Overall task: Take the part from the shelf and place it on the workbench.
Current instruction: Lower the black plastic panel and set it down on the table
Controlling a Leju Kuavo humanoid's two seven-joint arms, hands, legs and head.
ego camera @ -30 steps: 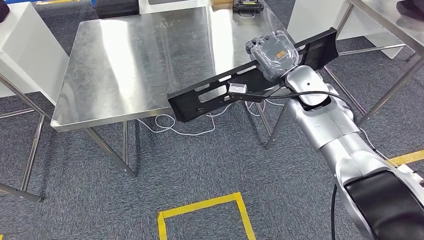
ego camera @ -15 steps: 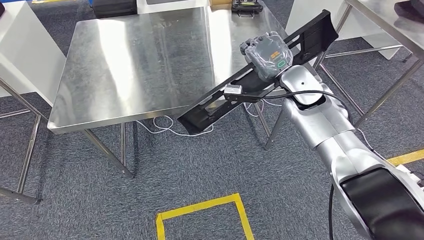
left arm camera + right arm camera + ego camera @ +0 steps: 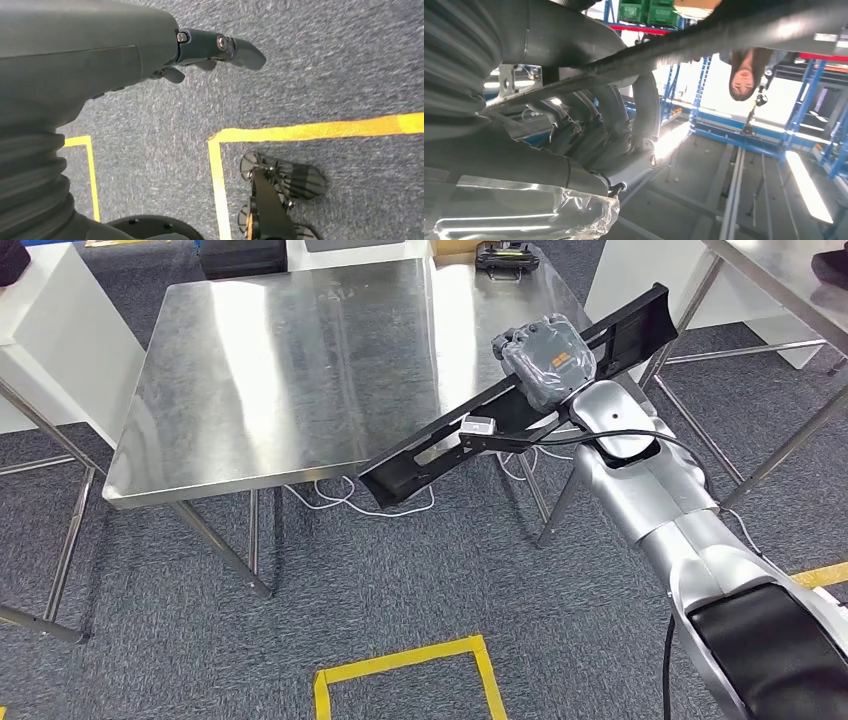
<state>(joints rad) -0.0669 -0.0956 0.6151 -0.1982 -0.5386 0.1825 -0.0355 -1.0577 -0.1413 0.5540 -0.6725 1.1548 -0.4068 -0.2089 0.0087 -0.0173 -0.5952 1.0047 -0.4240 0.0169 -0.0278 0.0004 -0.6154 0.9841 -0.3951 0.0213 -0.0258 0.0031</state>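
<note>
I'm seeing my right hand (image 3: 545,358) gripping the long black part (image 3: 520,400) near its middle, holding it tilted over the bench (image 3: 270,370) corner; one end is sticking out past the edge. My left hand (image 3: 200,50) is hanging above the carpet (image 3: 325,70); its fingers are loosely spread, holding nothing.

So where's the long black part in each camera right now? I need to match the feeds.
Head view: the black part runs diagonally over the steel workbench's front right corner, gripped by the right hand.
Right wrist view: the dark bar crossing the picture, right above the hand's fingers.
Left wrist view: not in it; the left hand hangs over grey carpet.
Shared landmark: the right hand holding the part.
</note>
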